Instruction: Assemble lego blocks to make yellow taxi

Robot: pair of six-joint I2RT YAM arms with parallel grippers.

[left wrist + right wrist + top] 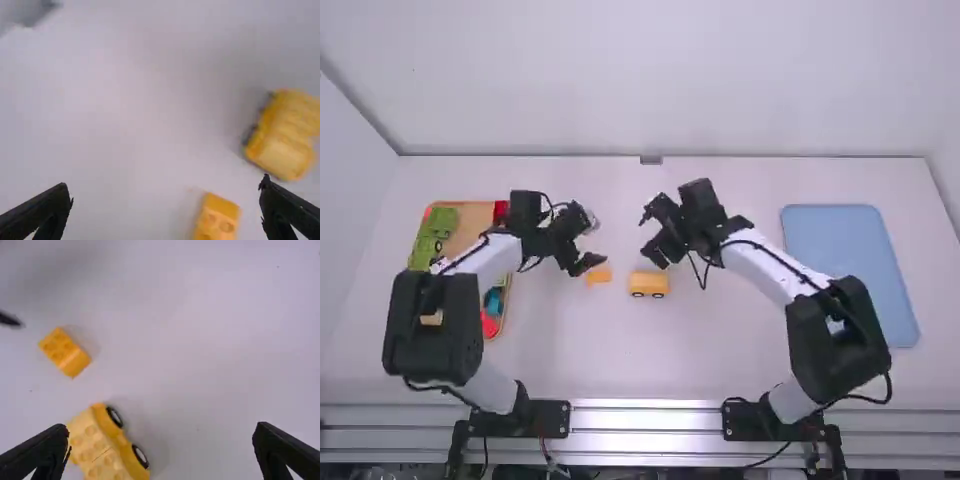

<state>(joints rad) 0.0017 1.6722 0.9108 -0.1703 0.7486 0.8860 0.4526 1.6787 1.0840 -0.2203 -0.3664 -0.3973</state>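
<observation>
Item: wheeled yellow car [107, 447], the taxi in progress. Upright on the table, wheels along its side, studs uppermost; presumably set so to take further bricks.

Item: loose yellow brick [65, 352]. Stud side up, near the car, to its left as viewed from the arm bases; apart from it, likely kept close as the next piece to fit.

Item: left gripper [164, 184]. Fingers spread, nothing between them; over the brick's side of the car, well suited to picking that brick up.

Item: right gripper [160, 428]. Fingers likewise apart and empty; just beyond the car, perhaps placed to steady it during pressing.

Item: wooden tray [475, 214], well left of the car, holding green blocks [424, 243] and other colours, probably as parts store.

Item: blue tray [850, 265], well right of the car, possibly for the finished taxi.
</observation>
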